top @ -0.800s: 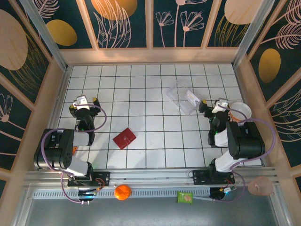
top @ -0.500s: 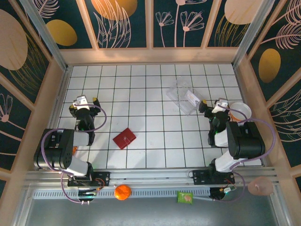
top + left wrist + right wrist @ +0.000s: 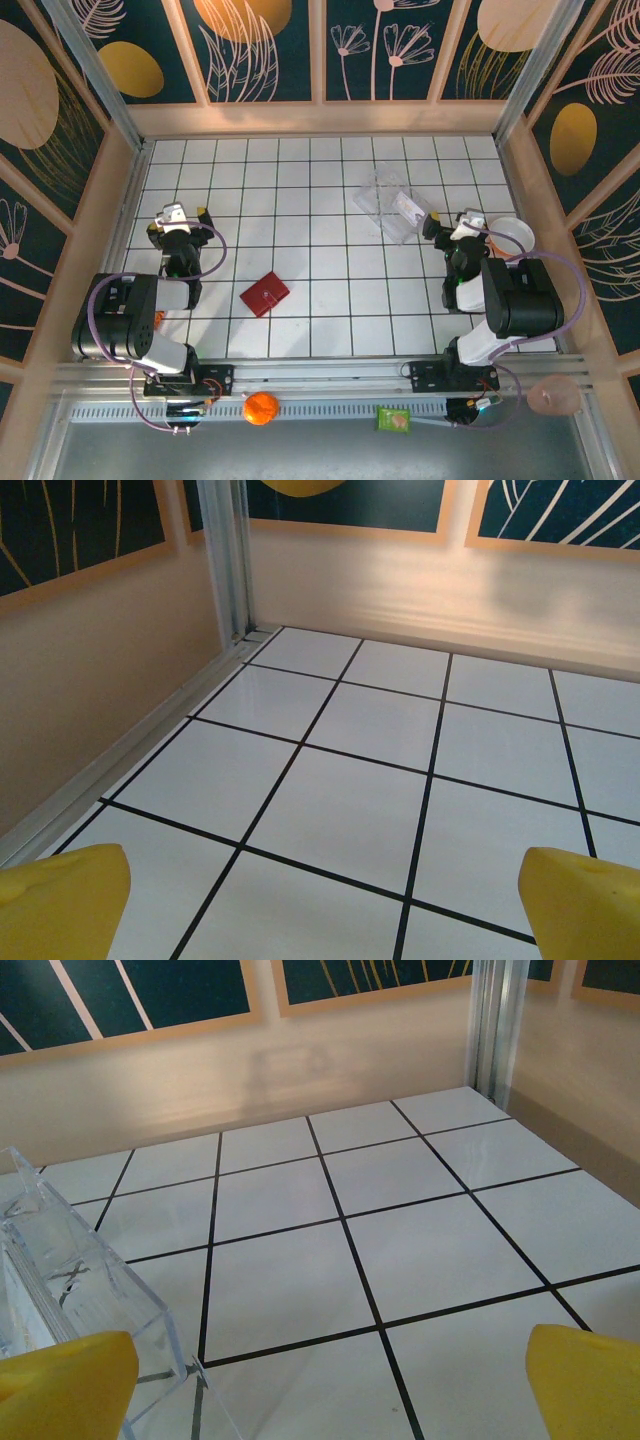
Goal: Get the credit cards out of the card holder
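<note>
Wallet (image 3: 265, 293) is lying folded on the tiled table (image 3: 330, 180), nearer the left gripper (image 3: 183, 215). That one and the right gripper (image 3: 455, 222) are gaping wide, holding nothing, the right sitting beside a clear tray (image 3: 385, 200).

Bare table (image 3: 320, 180) surrounds the card holder (image 3: 265, 293) on every side, so approach is free. The clear tray (image 3: 392, 205) stands just beside the right hand (image 3: 453, 219), blocking its left. Side walls (image 3: 122, 200) hem the table's edges.
</note>
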